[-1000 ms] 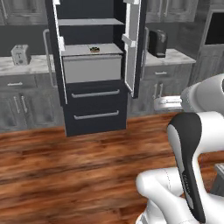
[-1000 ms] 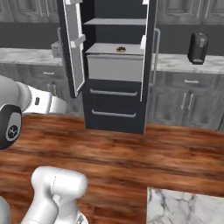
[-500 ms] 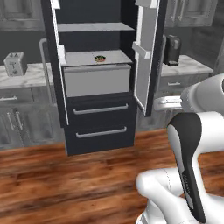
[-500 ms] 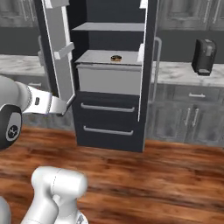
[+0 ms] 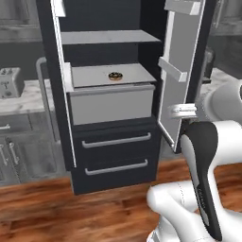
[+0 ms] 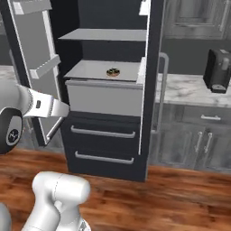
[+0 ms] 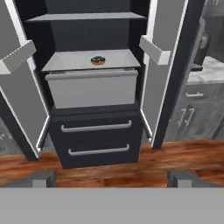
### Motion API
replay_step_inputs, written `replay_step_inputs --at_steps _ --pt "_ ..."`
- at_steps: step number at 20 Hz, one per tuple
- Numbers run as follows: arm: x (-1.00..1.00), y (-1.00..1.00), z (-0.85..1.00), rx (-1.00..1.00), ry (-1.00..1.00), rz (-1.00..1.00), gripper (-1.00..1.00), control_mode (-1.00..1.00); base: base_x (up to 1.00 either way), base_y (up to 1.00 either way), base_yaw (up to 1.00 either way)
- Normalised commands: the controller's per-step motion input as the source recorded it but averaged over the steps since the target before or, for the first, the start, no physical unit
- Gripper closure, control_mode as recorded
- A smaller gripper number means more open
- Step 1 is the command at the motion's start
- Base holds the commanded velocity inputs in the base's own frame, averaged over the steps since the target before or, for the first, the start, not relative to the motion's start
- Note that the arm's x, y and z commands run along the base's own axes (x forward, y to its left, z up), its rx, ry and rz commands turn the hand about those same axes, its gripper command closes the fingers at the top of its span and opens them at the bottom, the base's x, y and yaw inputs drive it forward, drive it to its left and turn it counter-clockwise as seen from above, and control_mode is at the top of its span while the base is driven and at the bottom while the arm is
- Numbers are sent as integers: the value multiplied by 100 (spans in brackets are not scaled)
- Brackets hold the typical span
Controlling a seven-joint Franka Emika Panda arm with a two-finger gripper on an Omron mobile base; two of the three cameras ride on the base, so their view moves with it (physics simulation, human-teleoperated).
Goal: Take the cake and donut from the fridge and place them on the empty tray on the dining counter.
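one donut [image 7: 98, 60] sat on the lowest grey shelf [image 7: 70, 61] of the fridge [image 7: 94, 131], roughly centred, and it was the only thing i could make out on the shelves; the cake was not apparent. going left to right in the hand view: the left door [image 7: 22, 87] stood swung wide, the open compartment held the donut above a grey drawer [image 7: 92, 89], and the right door [image 7: 159, 78] was swung wide too. the tool [image 7: 112, 178] was spread fully apart and carried nothing, well short of the shelf. to do this step well, i judged it should come straight in between the doors, level with that shelf, and settle the fingertips [image 7: 43, 178] either side of the ring before closing.
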Motion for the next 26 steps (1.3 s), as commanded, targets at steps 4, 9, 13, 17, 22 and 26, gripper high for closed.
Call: replay_step_inputs --at_steps 4,9,13,17,22,26 --pt "0 0 0 0 0 0 -100 100 100 0 0" --pt "0 0 0 0 0 0 -100 100 100 0 0" --pt "0 0 0 0 0 0 -100 100 100 0 0" --pt "0 0 0 0 0 0 -100 100 100 0 0" --pt "0 0 0 0 0 0 -100 100 100 0 0" --pt "0 0 0 0 0 0 -100 100 100 0 0"
